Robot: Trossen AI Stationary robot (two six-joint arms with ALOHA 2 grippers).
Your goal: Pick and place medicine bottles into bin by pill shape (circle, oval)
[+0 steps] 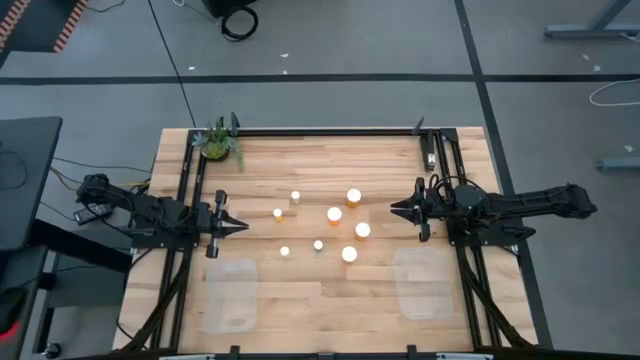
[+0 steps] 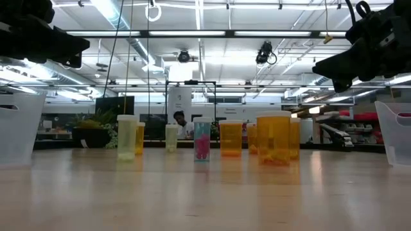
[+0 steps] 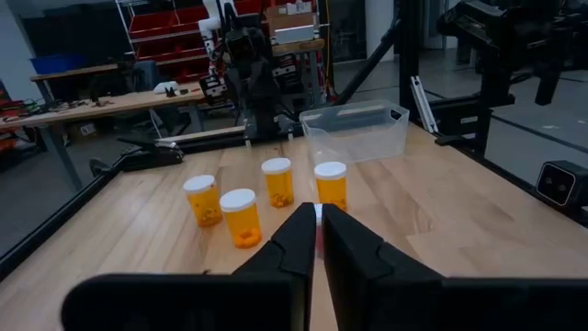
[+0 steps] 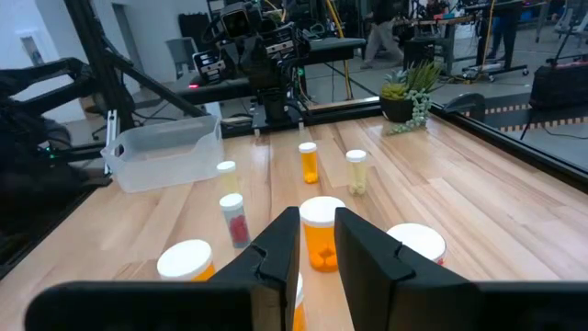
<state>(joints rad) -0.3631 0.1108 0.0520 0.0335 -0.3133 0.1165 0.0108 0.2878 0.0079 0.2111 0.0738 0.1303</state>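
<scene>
medicine bottles [image 1: 330, 228] between both arms' jaws, apart

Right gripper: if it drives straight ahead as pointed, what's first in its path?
Probably the orange bottle sitting straight ahead of the right gripper, framed between its fingers; in the high view the gripper aims at that cluster. Height clearance is unclear.

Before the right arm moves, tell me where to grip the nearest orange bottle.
Take the orange bottle by its round body just under the white cap, coming level from the right gripper side. It stands upright, directly ahead of the slightly parted fingers, though neighbouring bottles stand close on both sides.
</scene>
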